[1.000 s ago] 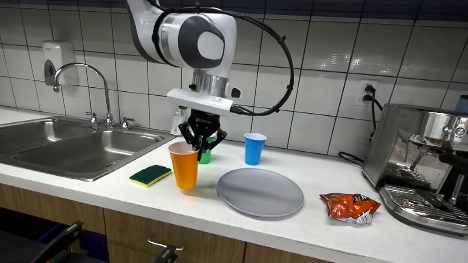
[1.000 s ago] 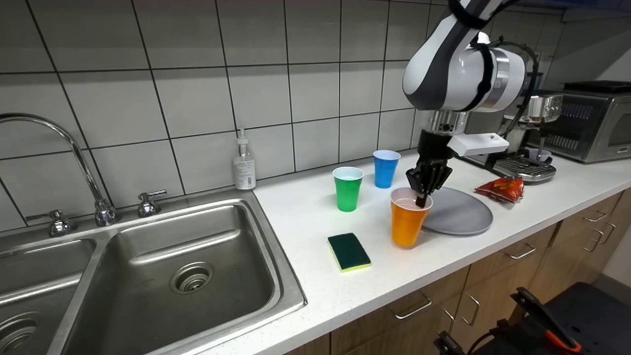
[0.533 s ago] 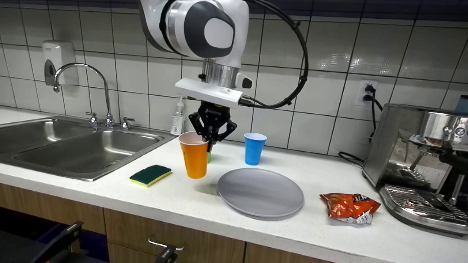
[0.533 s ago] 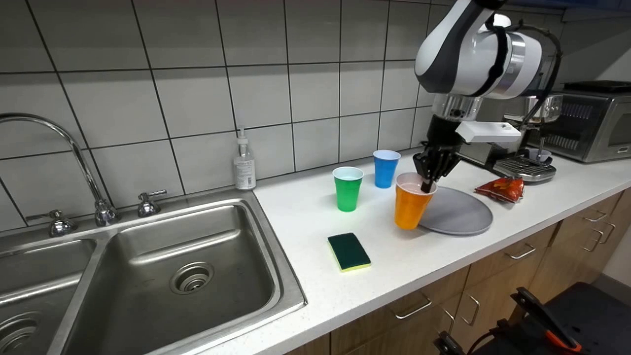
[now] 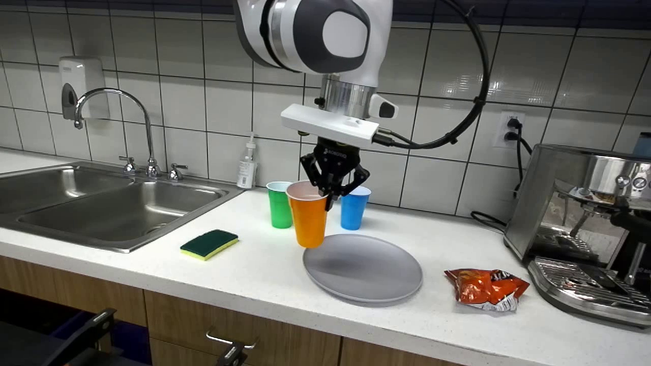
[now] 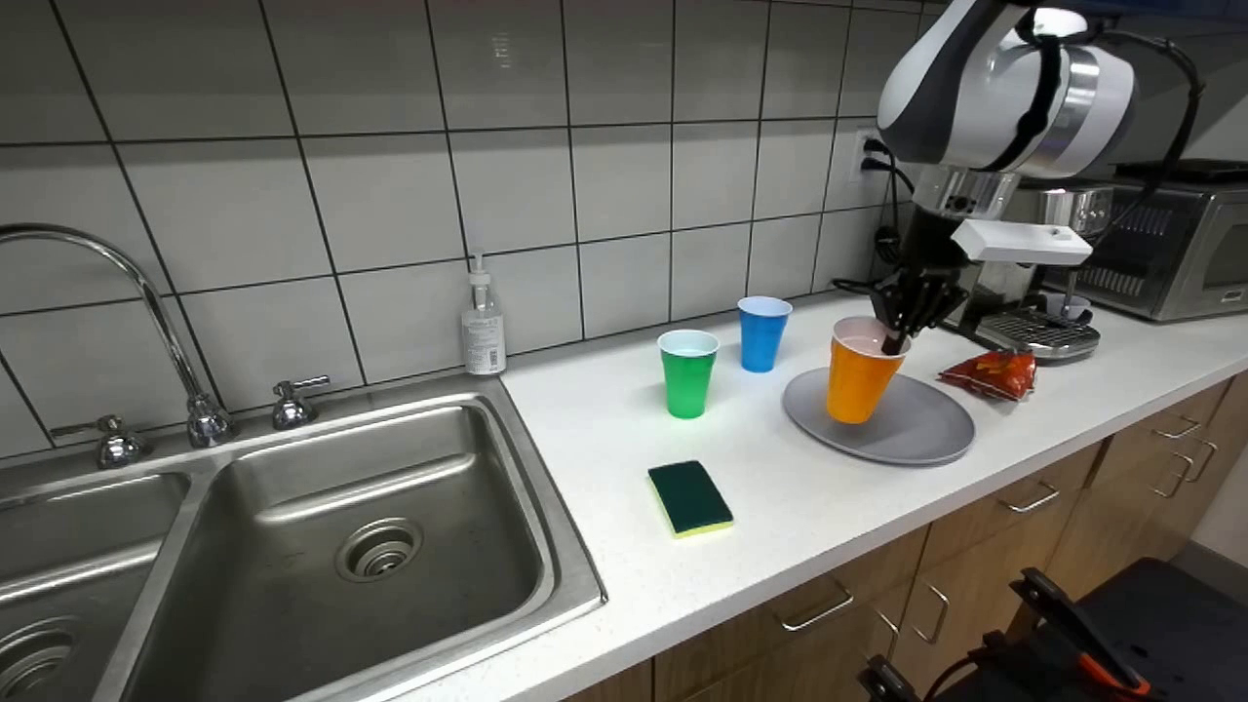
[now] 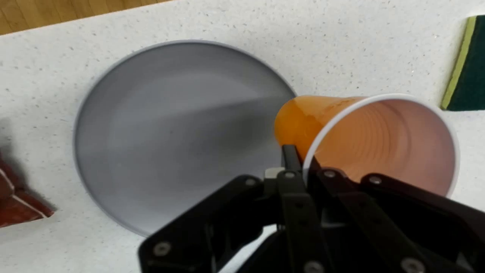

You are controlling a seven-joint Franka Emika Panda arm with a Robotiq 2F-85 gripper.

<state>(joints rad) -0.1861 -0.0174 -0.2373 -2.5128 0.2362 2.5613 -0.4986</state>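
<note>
Orange cup [image 5: 308, 223] shifted, gripper [image 7: 304, 162] closed on rim [image 7: 394, 96]

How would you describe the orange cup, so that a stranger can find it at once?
On the white counter beside the sink, find the round grey plate. Near its edge, the black tool holds the orange cup by the rim. The green cup and the blue cup stand on the counter; only this one is in the air.
</note>
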